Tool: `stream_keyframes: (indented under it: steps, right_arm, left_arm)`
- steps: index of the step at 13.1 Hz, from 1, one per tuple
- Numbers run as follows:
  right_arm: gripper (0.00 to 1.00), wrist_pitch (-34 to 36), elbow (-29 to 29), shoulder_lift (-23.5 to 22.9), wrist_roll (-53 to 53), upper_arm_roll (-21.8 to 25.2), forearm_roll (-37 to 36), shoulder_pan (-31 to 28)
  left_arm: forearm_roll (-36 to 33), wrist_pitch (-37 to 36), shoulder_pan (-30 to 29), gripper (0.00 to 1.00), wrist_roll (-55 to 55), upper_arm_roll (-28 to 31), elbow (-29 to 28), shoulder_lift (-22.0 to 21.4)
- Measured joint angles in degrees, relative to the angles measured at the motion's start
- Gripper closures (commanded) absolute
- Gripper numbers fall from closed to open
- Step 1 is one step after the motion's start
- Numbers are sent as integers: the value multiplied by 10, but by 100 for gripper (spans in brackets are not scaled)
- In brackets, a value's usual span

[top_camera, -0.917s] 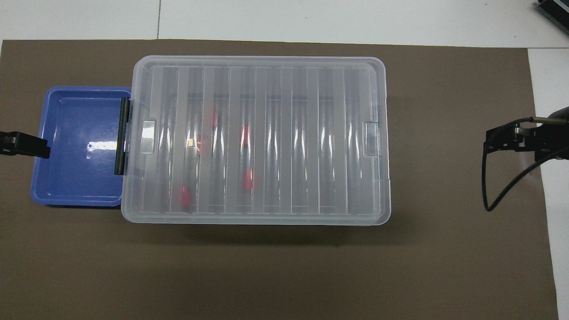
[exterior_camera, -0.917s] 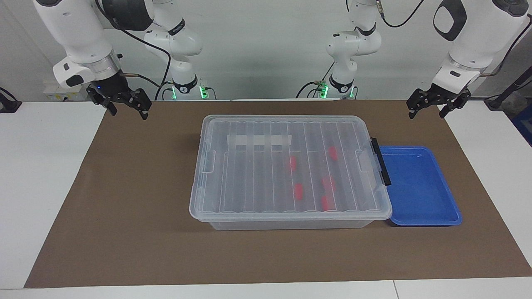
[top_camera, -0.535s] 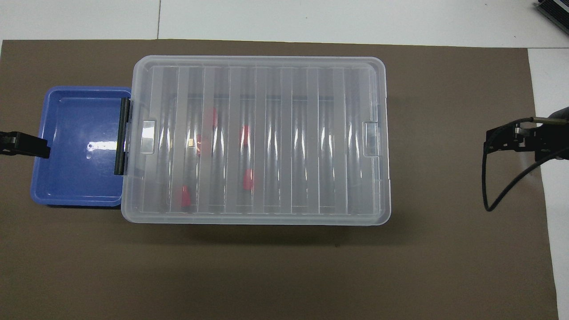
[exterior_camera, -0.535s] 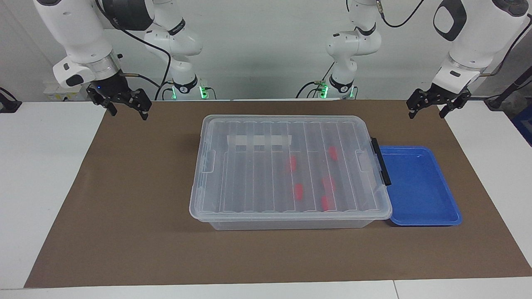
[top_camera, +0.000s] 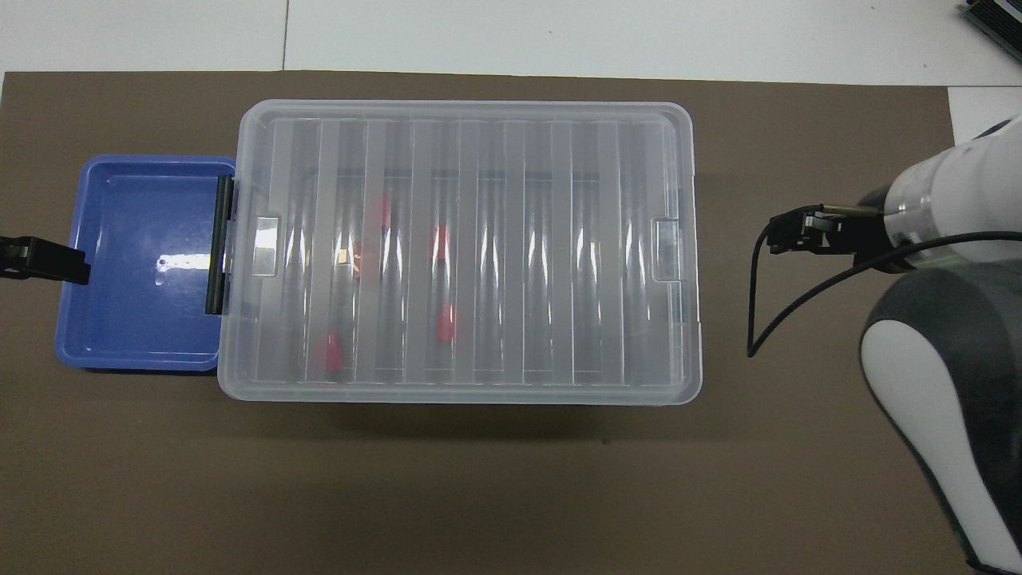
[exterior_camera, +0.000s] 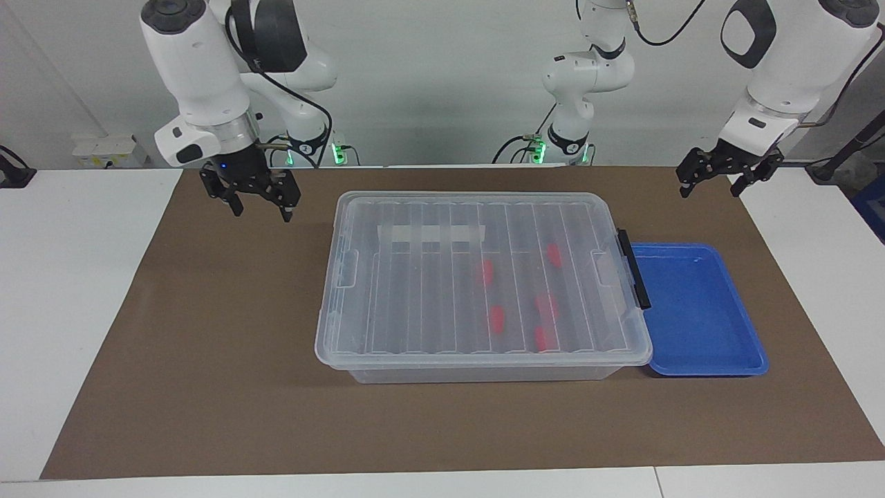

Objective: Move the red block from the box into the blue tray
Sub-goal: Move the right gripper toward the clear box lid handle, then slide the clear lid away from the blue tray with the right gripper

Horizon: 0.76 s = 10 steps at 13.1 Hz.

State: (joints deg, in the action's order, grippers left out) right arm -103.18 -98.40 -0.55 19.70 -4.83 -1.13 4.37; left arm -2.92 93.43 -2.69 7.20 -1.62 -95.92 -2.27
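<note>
The box [exterior_camera: 415, 290] [top_camera: 591, 255] is a clear bin in the middle of the mat, with its ribbed lid on. Several red blocks show blurred through the lid, one of them [exterior_camera: 485, 272] [top_camera: 445, 321] near the middle. The blue tray [exterior_camera: 698, 311] [top_camera: 136, 255] lies against the box's black-latch end, with a bare floor. My right gripper [exterior_camera: 261, 209] [top_camera: 778, 239] hangs open over the mat beside the box's other end, holding nothing. My left gripper [exterior_camera: 709, 188] [top_camera: 48, 262] waits open, raised by the tray's outer rim.
A black latch [exterior_camera: 635, 270] [top_camera: 217, 243] clamps the lid at the tray end. A white strip [exterior_camera: 432, 235] shows through the lid. The brown mat [exterior_camera: 207, 360] covers the white table [exterior_camera: 69, 277]. The right arm's cable [top_camera: 766, 319] loops below its wrist.
My right arm has swung in from the mat's edge toward the box, and its gripper now hangs lower and closer to the box. The left arm, box and tray have not moved.
</note>
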Motion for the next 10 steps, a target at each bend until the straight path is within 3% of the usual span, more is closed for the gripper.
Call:
stream_keyframes:
  steps: [6,10]
  right_arm:
    - [2,-116,-38,-51,43,-1,0,58]
    - [6,-147,-89,-51,42,-1,0,61]
  left_arm:
    - [0,0,0,0,0,0,0,0]
    - [0,0,0,0,0,0,0,0]
